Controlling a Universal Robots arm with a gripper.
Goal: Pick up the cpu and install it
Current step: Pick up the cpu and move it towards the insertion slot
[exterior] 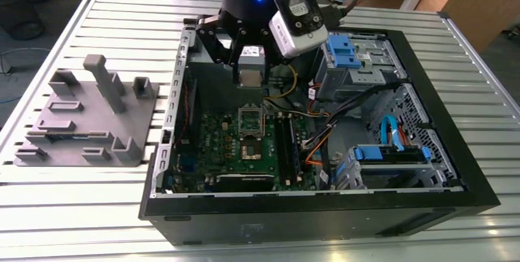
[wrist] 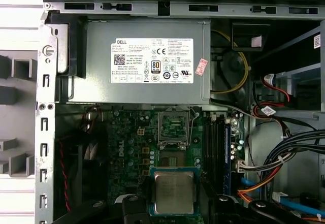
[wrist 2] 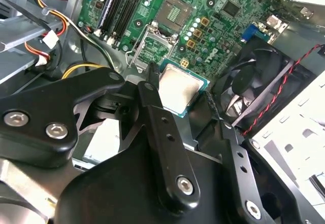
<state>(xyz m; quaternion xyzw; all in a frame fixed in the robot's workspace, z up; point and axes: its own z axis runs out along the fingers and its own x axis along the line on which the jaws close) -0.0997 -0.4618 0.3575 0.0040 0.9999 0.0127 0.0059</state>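
One claw [wrist: 173, 203] pinches the cpu [wrist: 173, 189] above the open computer case [exterior: 325, 220] on a slatted metal table [exterior: 81, 213]

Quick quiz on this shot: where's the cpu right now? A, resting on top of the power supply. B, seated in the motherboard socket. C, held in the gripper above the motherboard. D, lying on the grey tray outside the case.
C: in the first wrist view the cpu is clamped in the gripper over the green motherboard, short of the open socket.
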